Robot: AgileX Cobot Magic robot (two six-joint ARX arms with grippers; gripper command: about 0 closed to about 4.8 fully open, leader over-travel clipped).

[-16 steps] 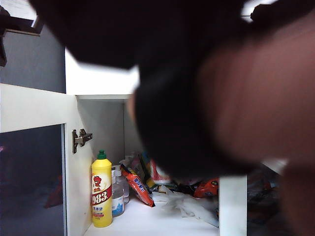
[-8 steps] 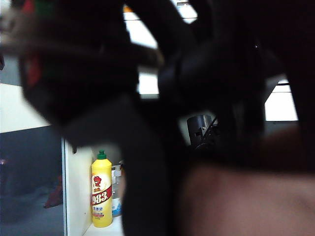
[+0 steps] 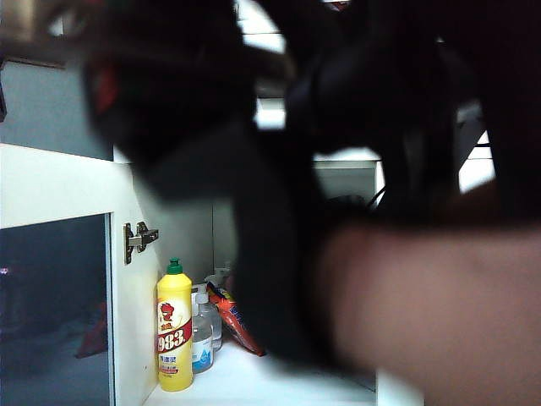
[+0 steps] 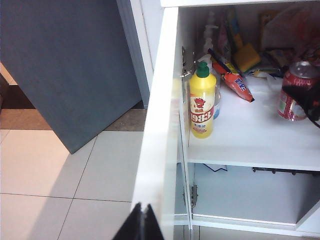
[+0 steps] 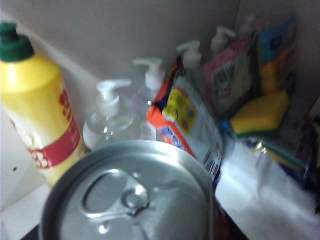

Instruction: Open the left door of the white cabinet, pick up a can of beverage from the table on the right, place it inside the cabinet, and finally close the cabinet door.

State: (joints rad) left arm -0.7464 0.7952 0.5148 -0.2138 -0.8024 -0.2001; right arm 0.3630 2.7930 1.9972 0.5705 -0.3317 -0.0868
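The white cabinet [image 4: 250,145] stands open, and the left door [image 3: 51,186] is swung out. In the left wrist view its white edge [image 4: 160,125] runs right past my left gripper [image 4: 142,222], which is shut and empty. The red can of beverage [image 4: 294,90] is upright at the shelf, with the dark fingers of my right gripper [image 4: 306,100] around it. Whether it rests on the shelf I cannot tell. Its silver lid [image 5: 130,195] fills the near part of the right wrist view. My right arm [image 3: 279,169] is a dark blur across the exterior view. The table here is the cabinet shelf.
On the shelf stand a yellow green-capped bottle [image 4: 202,102] [image 3: 174,326] [image 5: 37,110], clear pump bottles [image 5: 112,117], a red snack packet [image 5: 190,120] and a yellow sponge [image 5: 260,112]. White plastic [image 5: 260,185] lies beside the can. A dark grey panel [image 4: 65,65] stands left of the cabinet.
The dark blur of my right arm has shifted across the exterior view; the door hinge and snack packet show again. The door and the yellow bottle have not moved.
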